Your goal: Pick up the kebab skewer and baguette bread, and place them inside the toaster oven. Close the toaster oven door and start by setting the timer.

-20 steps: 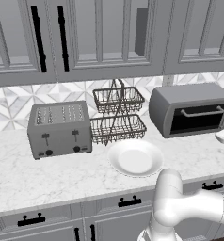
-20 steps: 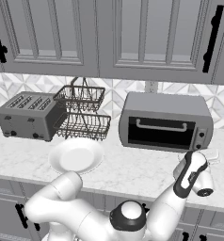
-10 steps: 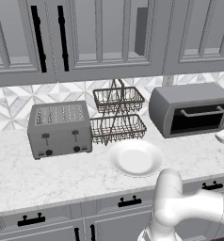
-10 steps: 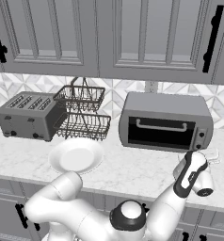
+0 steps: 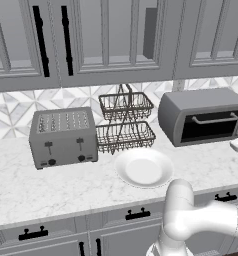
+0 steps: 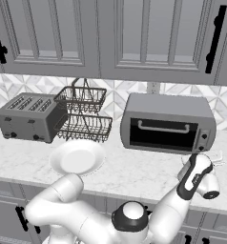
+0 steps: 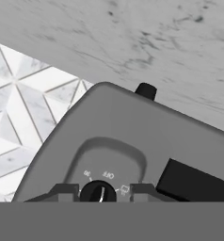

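left base view: the toaster oven (image 5: 203, 116) sits at the far right of the counter (image 5: 51, 185), door (image 5: 211, 126) shut. a white plate (image 5: 144, 168) lies near the middle, a wire basket rack (image 5: 125, 122) behind it, a pop-up toaster (image 5: 63, 136) to the left.

right base view: the arm reaches to the right end of the toaster oven (image 6: 168, 123), by its knobs.

hand view: the gripper (image 7: 98, 192) has a finger (image 7: 62, 192) on each side of a black dial (image 7: 98, 192); whether they touch it, i cannot tell.
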